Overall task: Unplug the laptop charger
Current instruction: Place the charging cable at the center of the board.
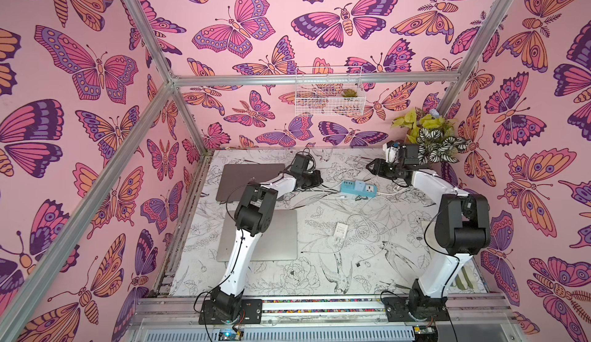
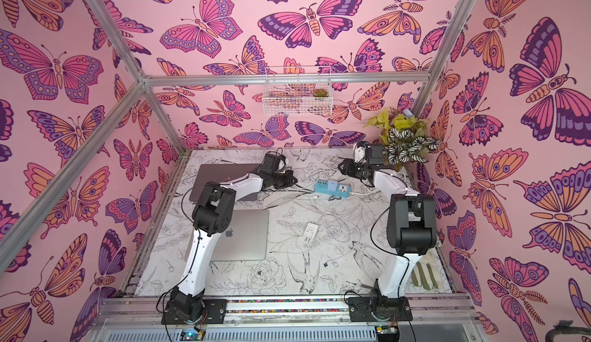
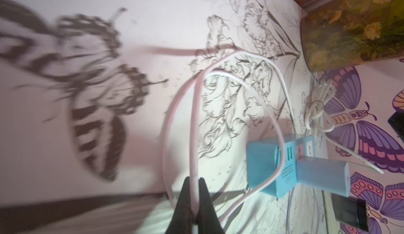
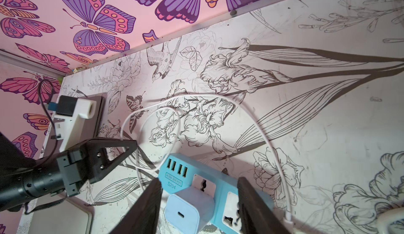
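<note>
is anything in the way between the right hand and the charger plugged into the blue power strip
Nothing visible is in the way. In the right wrist view the right hand hovers open above the white charger, which sits in the blue power strip, with bare gaps on both sides. The white cable loops outside the hand's gap, not across it.

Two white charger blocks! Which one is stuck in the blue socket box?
The charger block plugged into the blue power strip, below the open jaws of the right gripper. The other charger block lies loose on the table by coiled cable.
</note>
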You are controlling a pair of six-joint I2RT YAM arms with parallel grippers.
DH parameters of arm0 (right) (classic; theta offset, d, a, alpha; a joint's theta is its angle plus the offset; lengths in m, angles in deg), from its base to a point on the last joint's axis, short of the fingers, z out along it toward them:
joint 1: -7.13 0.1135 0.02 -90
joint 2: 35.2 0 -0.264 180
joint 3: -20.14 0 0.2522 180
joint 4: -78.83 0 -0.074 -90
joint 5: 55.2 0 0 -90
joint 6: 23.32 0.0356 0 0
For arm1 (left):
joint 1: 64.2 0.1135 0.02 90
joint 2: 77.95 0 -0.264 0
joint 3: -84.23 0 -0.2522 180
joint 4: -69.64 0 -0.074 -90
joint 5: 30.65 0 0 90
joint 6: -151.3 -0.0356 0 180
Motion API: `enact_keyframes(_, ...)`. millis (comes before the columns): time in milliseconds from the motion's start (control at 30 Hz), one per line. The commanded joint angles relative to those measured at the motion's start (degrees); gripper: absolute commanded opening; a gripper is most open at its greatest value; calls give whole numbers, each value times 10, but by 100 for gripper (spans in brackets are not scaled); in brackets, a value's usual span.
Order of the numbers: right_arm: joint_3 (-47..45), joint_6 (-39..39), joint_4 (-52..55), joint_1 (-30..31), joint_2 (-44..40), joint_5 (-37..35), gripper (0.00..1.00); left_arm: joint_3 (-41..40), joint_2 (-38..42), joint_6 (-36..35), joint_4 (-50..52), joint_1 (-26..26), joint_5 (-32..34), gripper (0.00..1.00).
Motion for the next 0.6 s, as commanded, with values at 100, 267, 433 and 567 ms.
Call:
enact_keyframes(100, -2, 7, -9, 7, -7, 10, 57, -116, 97, 42, -57, 27, 87, 0)
enact_keyframes(267, -1, 7, -9, 9, -3, 10, 56, -186, 141, 71, -66, 39, 156, 0)
enact_keyframes(433, -1, 6, -9, 10, -2, 9, 56, -216, 166, 74, -79, 44, 182, 0)
enact_keyframes(567, 2, 10, -9, 11, 1, 14, 55, -226, 172, 89, -85, 42, 181, 0)
